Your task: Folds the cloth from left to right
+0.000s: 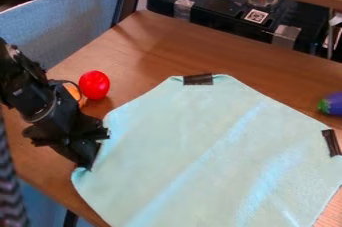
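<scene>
The pale mint-green cloth (pixel 194 156) lies spread over the wooden table, with a dark tape strip (pixel 198 79) at its top corner and another strip (pixel 330 142) at its right corner. Light diagonal creases cross it. The black gripper (pixel 87 165) is low over the cloth's left edge, pointing down, its tip against the small puckered part there. It covers a piece of that edge, and whether it holds the fabric is hard to tell.
A red ball-like object (pixel 95 85) and a partly hidden orange object (pixel 73 92) sit beside the arm on the table (pixel 150 41). A purple object with a green end (pixel 331 104) lies at the right edge. Black equipment (pixel 227 13) stands behind the table.
</scene>
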`<state>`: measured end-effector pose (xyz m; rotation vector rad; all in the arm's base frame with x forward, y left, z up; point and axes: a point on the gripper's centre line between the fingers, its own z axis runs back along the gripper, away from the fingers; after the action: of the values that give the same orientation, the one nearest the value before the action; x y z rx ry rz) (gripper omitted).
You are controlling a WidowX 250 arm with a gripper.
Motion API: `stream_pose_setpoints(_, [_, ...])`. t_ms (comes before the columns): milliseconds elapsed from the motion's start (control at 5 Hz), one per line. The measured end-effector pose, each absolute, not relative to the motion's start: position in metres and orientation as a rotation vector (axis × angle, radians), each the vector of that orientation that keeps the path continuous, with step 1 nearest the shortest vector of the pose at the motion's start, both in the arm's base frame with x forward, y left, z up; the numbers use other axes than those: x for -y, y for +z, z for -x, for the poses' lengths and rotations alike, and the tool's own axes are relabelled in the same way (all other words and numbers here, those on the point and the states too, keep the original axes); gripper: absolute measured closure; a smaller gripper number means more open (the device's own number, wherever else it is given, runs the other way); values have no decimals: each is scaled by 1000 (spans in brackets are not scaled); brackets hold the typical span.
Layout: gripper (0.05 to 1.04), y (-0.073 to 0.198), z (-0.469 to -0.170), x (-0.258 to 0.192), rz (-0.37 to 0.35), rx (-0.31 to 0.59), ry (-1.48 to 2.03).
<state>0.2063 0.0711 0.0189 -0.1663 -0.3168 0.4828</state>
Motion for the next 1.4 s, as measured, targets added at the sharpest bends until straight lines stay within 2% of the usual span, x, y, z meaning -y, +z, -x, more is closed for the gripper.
stream_pose_setpoints(200, [1019, 32, -204, -68, 162, 325, 483])
stream_pose_setpoints(600, [1032, 79, -246, -21, 221, 425, 440])
stream_pose_setpoints(1000, [1032, 78, -289, 28, 269, 422, 554])
stream_pose_setpoints(1400, [1032, 85, -343, 102, 316, 452, 555])
